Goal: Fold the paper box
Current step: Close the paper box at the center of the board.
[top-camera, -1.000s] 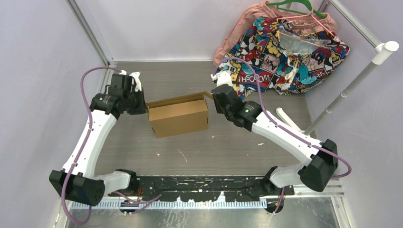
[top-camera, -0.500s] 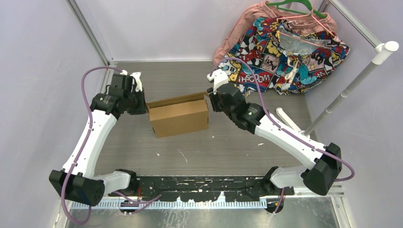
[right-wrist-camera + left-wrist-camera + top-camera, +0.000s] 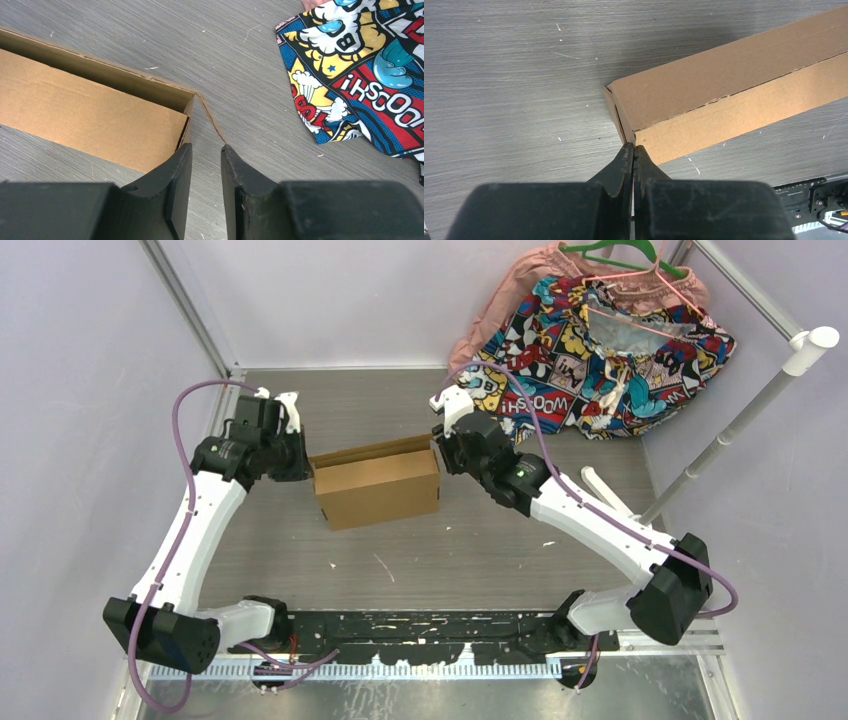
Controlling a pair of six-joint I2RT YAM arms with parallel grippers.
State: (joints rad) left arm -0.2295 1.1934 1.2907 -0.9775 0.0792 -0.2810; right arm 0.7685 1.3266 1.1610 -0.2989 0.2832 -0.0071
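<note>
Over the last second the right tool has edged in to the paper box held up above the counter, its fingers narrowing about the loose end flap but not yet pinching it, while the left tool is clenched on the edge of the far end, so tucking looks near.

A comic-print cloth lies bunched at the far right corner of the grey wood-grain table, overlapping a pink garment. A green hanger rests on top, with a white pole leaning alongside.
</note>
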